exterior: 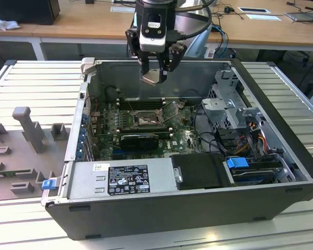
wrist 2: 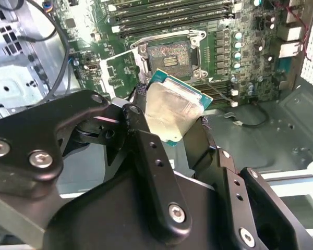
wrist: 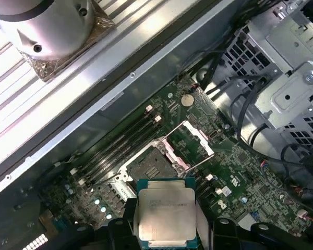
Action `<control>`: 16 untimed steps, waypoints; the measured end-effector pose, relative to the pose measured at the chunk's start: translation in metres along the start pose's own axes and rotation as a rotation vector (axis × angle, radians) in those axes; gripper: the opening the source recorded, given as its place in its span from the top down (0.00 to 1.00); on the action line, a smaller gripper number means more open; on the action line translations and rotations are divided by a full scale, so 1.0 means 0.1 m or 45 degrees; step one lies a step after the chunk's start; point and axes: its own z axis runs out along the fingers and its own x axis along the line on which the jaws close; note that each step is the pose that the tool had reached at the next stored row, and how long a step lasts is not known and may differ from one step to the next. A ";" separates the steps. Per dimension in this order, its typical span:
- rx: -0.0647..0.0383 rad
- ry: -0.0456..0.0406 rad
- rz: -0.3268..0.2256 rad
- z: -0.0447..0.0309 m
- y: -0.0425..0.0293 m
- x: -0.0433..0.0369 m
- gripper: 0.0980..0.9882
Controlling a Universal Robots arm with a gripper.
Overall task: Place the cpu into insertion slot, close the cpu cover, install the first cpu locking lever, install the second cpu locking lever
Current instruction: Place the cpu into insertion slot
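The black metal fingers [wrist 2: 146,151] are gripping the small flat square silver-grey cpu [wrist 2: 172,109], holding it tilted above the open dark computer case [exterior: 198,213]. The square dark-framed insertion slot [exterior: 145,120] is lying well below it, its thin silver cpu cover [wrist: 192,139] swung open.

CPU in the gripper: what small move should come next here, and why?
Probably a short, careful descent toward the insertion slot. The gripper holds the cpu by its edges above the open case, well clear of the board. The slot's contact field lies bare and the cpu cover stands swung open beside it, so nothing visible seems to block the way down.
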 end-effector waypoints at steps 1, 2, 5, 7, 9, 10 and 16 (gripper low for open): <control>-0.001 -0.003 0.036 0.005 0.000 0.000 0.52; -0.001 -0.005 0.060 0.009 -0.001 0.000 0.52; -0.002 -0.010 0.115 0.015 -0.001 0.000 0.52; -0.003 -0.012 0.143 0.017 -0.002 0.000 0.52; -0.004 -0.016 0.183 0.021 -0.002 0.000 0.52; -0.004 -0.018 0.209 0.025 -0.002 0.000 0.52; -0.006 -0.027 0.308 0.049 -0.004 -0.001 0.52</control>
